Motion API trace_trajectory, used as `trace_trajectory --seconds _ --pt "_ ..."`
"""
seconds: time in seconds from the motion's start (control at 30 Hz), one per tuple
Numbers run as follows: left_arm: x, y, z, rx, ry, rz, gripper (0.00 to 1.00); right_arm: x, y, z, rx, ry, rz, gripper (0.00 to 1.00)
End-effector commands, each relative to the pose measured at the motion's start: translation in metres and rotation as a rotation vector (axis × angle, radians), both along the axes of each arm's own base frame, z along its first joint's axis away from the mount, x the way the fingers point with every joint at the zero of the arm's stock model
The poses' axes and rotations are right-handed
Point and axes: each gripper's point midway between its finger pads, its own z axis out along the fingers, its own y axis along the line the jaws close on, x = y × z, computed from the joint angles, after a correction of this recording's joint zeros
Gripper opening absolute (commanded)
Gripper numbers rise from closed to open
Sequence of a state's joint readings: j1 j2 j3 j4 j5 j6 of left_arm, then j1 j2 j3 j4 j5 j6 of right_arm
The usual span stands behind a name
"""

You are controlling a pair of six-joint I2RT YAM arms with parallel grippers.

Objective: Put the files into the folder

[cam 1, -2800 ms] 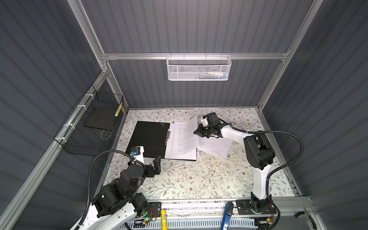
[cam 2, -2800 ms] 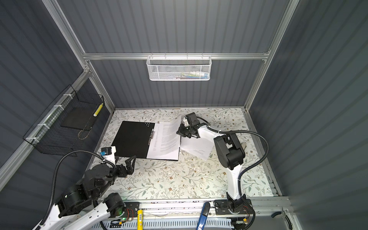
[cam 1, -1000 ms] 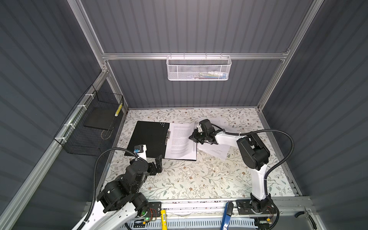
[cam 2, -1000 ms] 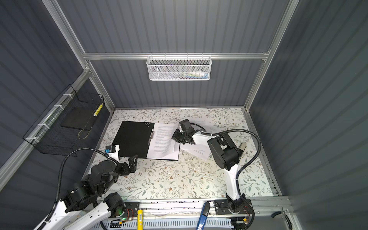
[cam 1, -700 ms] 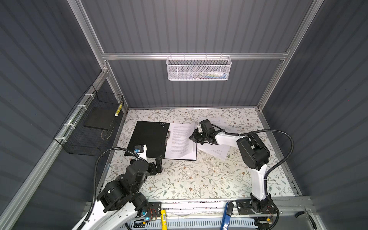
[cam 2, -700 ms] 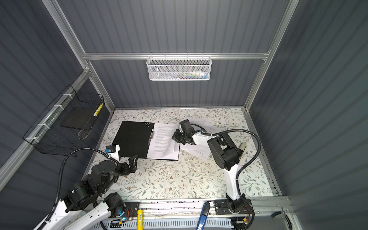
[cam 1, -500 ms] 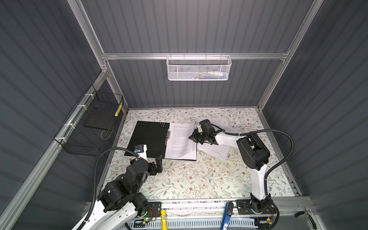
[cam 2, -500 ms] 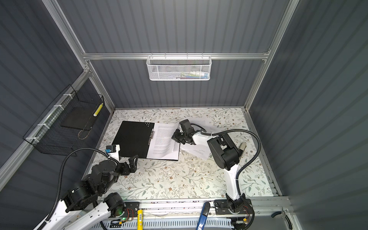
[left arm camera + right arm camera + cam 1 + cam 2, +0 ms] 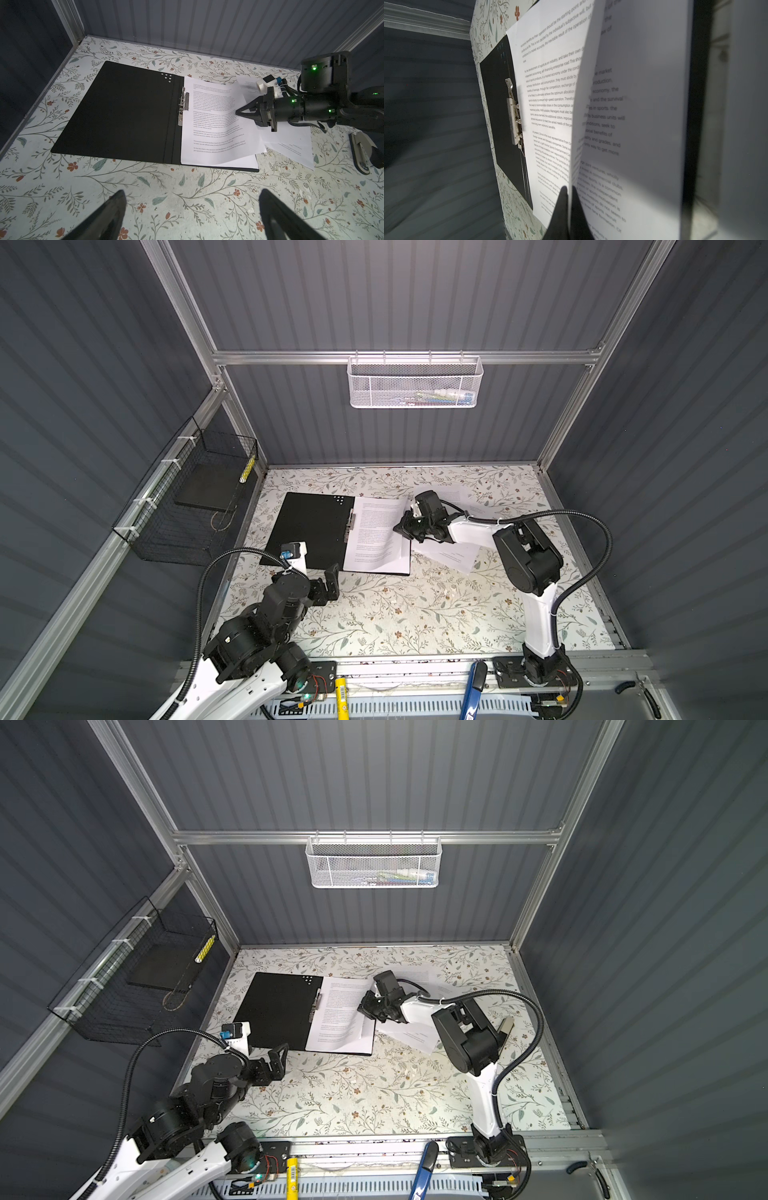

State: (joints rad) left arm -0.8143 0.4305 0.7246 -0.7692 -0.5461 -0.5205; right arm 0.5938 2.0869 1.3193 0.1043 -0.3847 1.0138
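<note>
Floral tabletop [image 9: 415,614]; folder [image 9: 311,531] lies open at frame ctr, black inside up. My right tool [image 9: 397,526] is clenched on one of the files [image 9: 374,526] over the folder's right half. Paper looks thin & floppy, so an edge pinch seems best. Left tool [image 9: 328,585] is released, lower left.

On my screen the folder [image 9: 124,116] looks matt black inside, its clip [image 9: 182,108] shiny bare metal, the files [image 9: 214,128] thin, smooth white paper, and the bench [image 9: 187,197] a matt floral-printed covering.
</note>
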Motion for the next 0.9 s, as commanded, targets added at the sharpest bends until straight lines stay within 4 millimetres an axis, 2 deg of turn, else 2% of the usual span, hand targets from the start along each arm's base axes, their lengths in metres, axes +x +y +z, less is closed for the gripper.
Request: trace_trajectory --seconds 0.0,0.1,0.2,0.3,0.33,0.43,0.53,0.63,0.7,0.77,0.8,0.87 --pt "0.0 -0.001 0.002 -0.005 -0.001 -0.004 1.0 -0.002 0.001 0.0 -0.008 -0.003 0.0 0.07" --pt "0.0 -0.001 0.002 -0.005 -0.001 -0.004 1.0 -0.002 0.001 0.001 -0.009 -0.007 0.0 0.12" --pt "0.0 -0.001 0.002 -0.005 -0.001 -0.004 1.0 -0.002 0.0 0.009 0.005 -0.045 0.0 0.29" --pt "0.0 -0.001 0.002 -0.006 -0.001 -0.004 1.0 0.001 -0.011 0.021 -0.036 -0.091 -0.037 0.52" --pt "0.0 -0.001 0.002 -0.008 -0.003 -0.004 1.0 0.001 -0.013 0.025 -0.046 -0.102 -0.039 0.98" --pt "0.0 -0.001 0.002 -0.006 -0.003 -0.004 1.0 -0.002 -0.02 0.036 -0.058 -0.094 -0.048 0.99" --pt "0.0 0.0 0.002 -0.005 -0.002 -0.002 1.0 -0.011 -0.031 0.059 -0.041 -0.081 -0.082 0.99" --pt "0.001 0.001 0.002 -0.004 -0.004 0.003 1.0 -0.018 -0.049 0.085 -0.122 -0.151 -0.081 0.99" --pt "0.001 0.001 0.003 -0.005 -0.006 0.005 1.0 -0.019 -0.071 0.102 -0.219 -0.239 -0.095 0.99" --pt "0.002 0.0 0.001 -0.001 -0.009 0.002 1.0 -0.018 -0.101 0.11 -0.301 -0.301 -0.113 0.99" --pt "0.003 -0.001 0.001 0.009 -0.014 -0.005 1.0 -0.017 -0.117 0.11 -0.324 -0.301 -0.126 0.99" --pt "0.004 -0.003 0.0 0.031 -0.01 -0.018 1.0 -0.012 -0.164 0.097 -0.367 -0.224 -0.218 0.99"
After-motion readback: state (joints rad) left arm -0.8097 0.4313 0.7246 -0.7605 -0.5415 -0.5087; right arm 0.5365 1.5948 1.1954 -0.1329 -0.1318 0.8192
